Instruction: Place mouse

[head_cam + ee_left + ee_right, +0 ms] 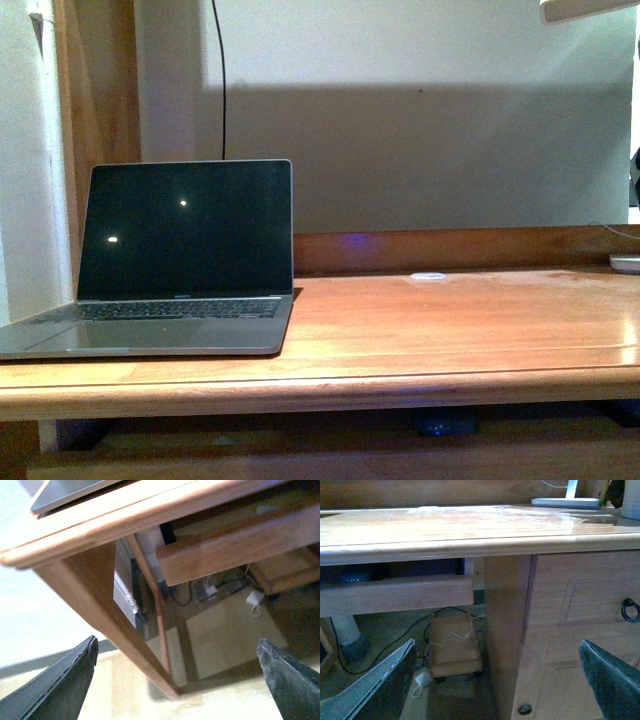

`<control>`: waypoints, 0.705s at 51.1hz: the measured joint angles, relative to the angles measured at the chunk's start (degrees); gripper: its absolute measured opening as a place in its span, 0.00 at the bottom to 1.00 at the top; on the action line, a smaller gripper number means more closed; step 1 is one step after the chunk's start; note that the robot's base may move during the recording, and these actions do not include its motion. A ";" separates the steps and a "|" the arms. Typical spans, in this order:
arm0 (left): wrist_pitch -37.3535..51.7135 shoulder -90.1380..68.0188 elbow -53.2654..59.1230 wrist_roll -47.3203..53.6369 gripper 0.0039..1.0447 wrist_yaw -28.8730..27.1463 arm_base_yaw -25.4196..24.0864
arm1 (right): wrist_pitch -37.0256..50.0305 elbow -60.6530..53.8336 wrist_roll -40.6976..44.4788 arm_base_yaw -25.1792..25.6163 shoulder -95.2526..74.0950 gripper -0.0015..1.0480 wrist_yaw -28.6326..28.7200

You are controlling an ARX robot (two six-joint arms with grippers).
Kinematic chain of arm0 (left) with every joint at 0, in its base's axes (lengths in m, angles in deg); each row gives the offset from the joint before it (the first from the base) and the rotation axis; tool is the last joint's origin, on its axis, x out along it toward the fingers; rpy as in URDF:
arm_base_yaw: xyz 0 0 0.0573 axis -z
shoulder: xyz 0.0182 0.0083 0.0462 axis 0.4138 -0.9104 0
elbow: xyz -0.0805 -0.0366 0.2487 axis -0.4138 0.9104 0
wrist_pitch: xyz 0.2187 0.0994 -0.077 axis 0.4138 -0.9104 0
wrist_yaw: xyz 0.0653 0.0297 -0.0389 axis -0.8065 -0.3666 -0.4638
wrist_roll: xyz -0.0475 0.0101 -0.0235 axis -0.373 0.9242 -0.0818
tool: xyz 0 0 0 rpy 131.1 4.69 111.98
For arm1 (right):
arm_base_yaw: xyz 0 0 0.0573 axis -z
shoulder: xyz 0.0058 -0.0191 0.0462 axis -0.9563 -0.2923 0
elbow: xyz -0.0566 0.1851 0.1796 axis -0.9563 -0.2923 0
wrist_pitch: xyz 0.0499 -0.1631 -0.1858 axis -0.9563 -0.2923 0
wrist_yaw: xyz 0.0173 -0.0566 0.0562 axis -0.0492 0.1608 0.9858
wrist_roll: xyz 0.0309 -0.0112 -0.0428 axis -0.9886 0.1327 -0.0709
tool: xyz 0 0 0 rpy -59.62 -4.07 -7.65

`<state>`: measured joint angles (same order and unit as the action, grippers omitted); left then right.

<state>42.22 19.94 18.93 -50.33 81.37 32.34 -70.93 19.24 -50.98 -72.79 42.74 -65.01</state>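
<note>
1. Wooden table (450,330) carries an open laptop (185,250) at its left and a small white disc (429,276) near the back. We see no mouse on top in any view.
2. A dark rounded shape (350,574) sits under the tabletop, behind the front rail. It may be the mouse, but we cannot tell, so a reach for it could close on the wrong thing.
3. Our left pincer (176,642) is spread wide with nothing between its fingers, and it hangs low beside the table leg (115,625). Our right pincer (497,642) is just as wide and just as bare, and it sits below the table edge, in front of the cabinet door.
4. Both arms sit beneath the rim, so a straight lift could knock a finger against the overhang or the rail.
5. We judge that a rounded matte shell could slip from a shallow grip.
6. Setting it down too far left risks bumping the laptop, and the white disc must not be mistaken for it.
</note>
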 joint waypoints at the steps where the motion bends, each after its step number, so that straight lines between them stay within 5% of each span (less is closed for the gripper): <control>1: 0.44 -0.96 -0.24 1.42 0.93 0.22 -0.13 | 0.00 0.00 0.00 0.00 0.00 0.93 0.00; 18: 15.67 -26.80 -5.25 48.39 0.93 5.16 -0.57 | 0.00 0.00 0.00 0.00 0.00 0.93 0.02; 36: 29.57 -37.57 -7.02 73.44 0.93 9.77 -1.44 | 0.00 0.00 0.00 0.00 0.00 0.93 0.02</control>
<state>71.79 -17.63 11.91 23.11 91.14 30.90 -70.93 19.24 -50.98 -72.79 42.74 -64.99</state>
